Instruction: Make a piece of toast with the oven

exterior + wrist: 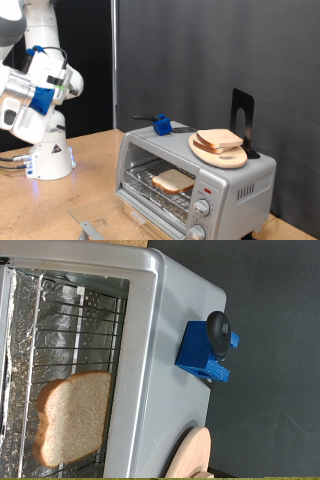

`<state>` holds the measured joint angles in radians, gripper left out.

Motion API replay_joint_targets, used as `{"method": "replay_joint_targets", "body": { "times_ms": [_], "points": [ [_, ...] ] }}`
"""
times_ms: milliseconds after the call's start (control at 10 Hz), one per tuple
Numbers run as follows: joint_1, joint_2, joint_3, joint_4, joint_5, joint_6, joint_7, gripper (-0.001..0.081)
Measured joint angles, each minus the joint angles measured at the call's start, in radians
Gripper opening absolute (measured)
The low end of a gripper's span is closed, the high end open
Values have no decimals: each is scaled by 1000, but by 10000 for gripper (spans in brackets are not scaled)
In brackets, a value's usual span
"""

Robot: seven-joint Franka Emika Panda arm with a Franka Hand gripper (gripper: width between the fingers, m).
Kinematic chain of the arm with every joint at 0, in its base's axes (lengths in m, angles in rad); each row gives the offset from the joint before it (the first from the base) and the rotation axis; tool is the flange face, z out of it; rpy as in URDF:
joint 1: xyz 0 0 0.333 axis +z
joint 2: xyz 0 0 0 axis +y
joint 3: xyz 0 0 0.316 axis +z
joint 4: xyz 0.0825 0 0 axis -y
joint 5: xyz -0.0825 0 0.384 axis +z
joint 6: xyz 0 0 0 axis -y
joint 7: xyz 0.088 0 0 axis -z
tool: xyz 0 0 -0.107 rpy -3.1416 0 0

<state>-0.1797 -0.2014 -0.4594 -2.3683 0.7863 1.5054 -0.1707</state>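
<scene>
Silver and boxy, the oven (195, 172) sits on the worktop (90, 160) with its door down and the piece of toast (173, 181) already on its wire rack (60, 330), while the gripper (12, 100) hangs raised well apart, holding nothing I can see, its fingers' state impossible to tell.

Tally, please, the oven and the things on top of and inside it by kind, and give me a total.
oven: 1
bread slices: 3, the piece of toast on the rack and two slices on the board
round wood board: 1
blue block: 1
black stand: 1
black-handled utensil: 1
Total: 8
The gripper is at the exterior view's left, apart from the oven.
</scene>
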Motion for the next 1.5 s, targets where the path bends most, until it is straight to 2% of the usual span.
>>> {"method": "replay_joint_targets", "body": {
  "times_ms": [400,500,700,900,1100,1500],
  "points": [
    [-6,29,-20,2,39,-44,75,806],
    [-8,55,-27,3,42,-20,87,806],
    [-8,122,-26,1,35,99,81,806],
    [-7,195,-21,-2,27,190,33,806],
    [-7,274,-20,-1,30,235,-41,806],
    [-8,435,-15,2,135,342,-258,806]
  ]
}}
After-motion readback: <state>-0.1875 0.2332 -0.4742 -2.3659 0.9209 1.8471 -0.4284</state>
